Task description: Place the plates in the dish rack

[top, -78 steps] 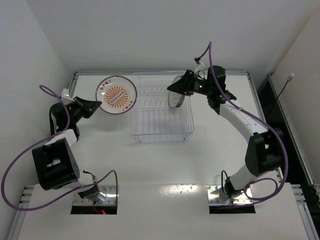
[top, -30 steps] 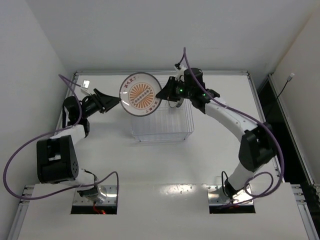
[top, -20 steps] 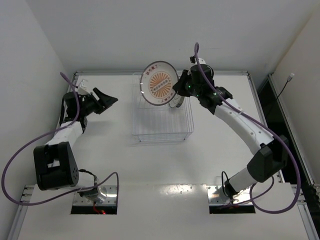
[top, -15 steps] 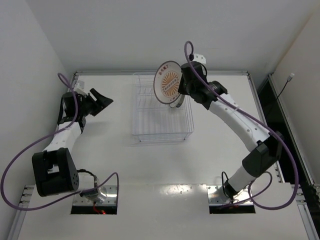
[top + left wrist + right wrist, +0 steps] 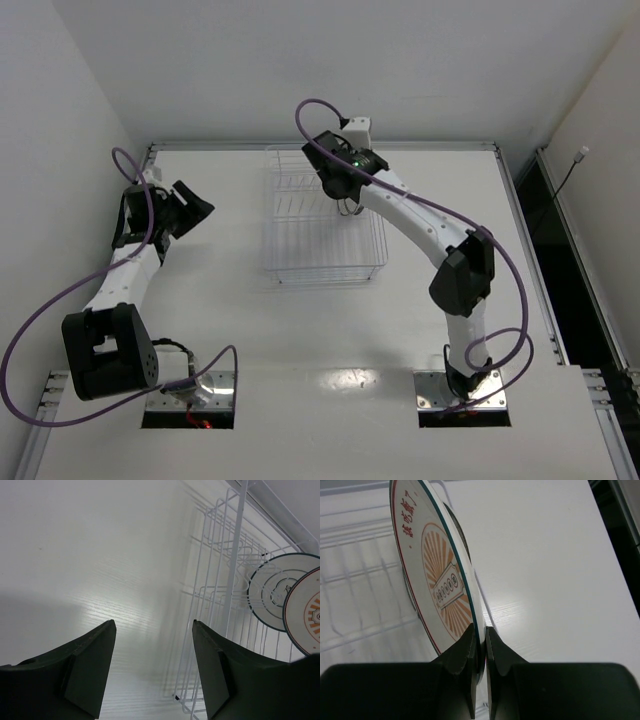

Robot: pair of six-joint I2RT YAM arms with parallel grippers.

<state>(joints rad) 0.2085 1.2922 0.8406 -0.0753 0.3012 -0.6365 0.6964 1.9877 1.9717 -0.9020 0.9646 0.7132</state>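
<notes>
The right gripper (image 5: 480,632) clamped the rim of the orange plate (image 5: 437,575), upright over the rack (image 5: 322,262); the left gripper (image 5: 152,625), far to the left, stood apart and empty.

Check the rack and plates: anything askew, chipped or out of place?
Nothing stands out. The right gripper pinches the orange plate by its rim, upright at the rack; the grey-ringed plate stands in it.
</notes>
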